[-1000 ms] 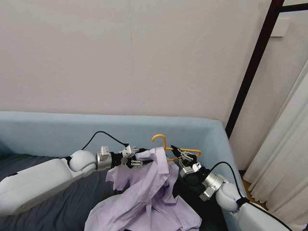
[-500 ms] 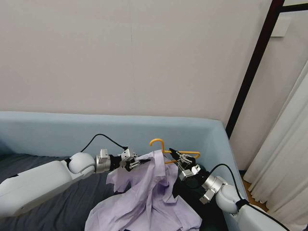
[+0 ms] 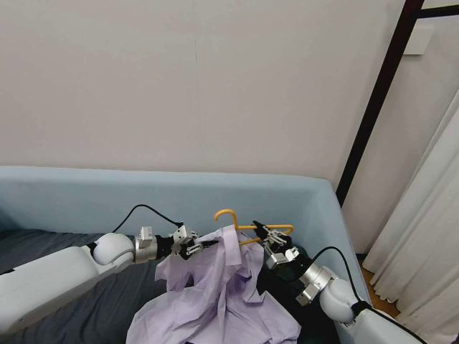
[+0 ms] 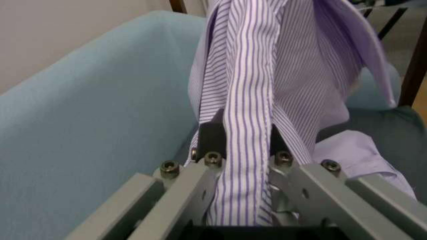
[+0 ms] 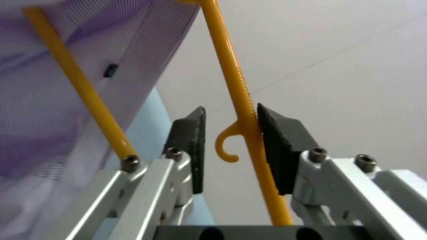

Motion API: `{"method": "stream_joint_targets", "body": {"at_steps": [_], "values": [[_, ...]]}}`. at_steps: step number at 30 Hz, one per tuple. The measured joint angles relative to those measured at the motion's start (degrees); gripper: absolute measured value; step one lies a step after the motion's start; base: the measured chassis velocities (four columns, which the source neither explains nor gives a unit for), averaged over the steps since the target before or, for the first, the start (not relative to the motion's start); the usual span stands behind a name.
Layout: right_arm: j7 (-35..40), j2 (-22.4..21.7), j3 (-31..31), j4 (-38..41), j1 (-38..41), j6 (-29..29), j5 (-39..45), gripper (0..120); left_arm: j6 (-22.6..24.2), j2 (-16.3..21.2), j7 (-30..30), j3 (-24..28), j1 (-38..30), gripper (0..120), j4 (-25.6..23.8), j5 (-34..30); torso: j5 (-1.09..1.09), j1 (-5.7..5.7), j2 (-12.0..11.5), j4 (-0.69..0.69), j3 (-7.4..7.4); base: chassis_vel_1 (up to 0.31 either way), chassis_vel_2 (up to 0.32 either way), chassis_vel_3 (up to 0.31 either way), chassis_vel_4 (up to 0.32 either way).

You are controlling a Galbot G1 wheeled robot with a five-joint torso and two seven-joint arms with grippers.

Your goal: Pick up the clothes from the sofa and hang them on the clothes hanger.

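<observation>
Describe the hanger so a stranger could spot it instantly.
Near the pale blue sofa's middle a lilac striped shirt hangs bunched. The hanger pokes out of its top, loose between the right gripper's jaws. It is the only yellow-orange thing there.

A lilac pinstriped shirt (image 3: 215, 290) hung at the frame's lower centre, its upper part draped over a yellow hanger (image 3: 224, 211) raised and tilted. Its lower folds lay bunched on the pale blue sofa's (image 3: 86, 197) dark seat.
</observation>
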Motion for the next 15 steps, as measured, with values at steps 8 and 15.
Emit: {"method": "stream_joint_targets", "body": {"at_steps": [8,15], "values": [[-2.7,-2.2,1.3,5.5,-5.3,0.8,9.2,60,-0.7,0.8,-0.8,-3.5,2.3,1,0.5,-0.6,0.01,0.0,0.0,0.0,0.0,0.0,0.0,0.0,0.0],[-6.1,-3.9,3.4,11.1,-13.5,-1.8,22.7,86,-1.9,3.4,-0.6,-10.5,7.9,1,0.6,-0.4,0.01,0.0,0.0,0.0,-0.01,0.0,0.0,0.0,0.0]]}}
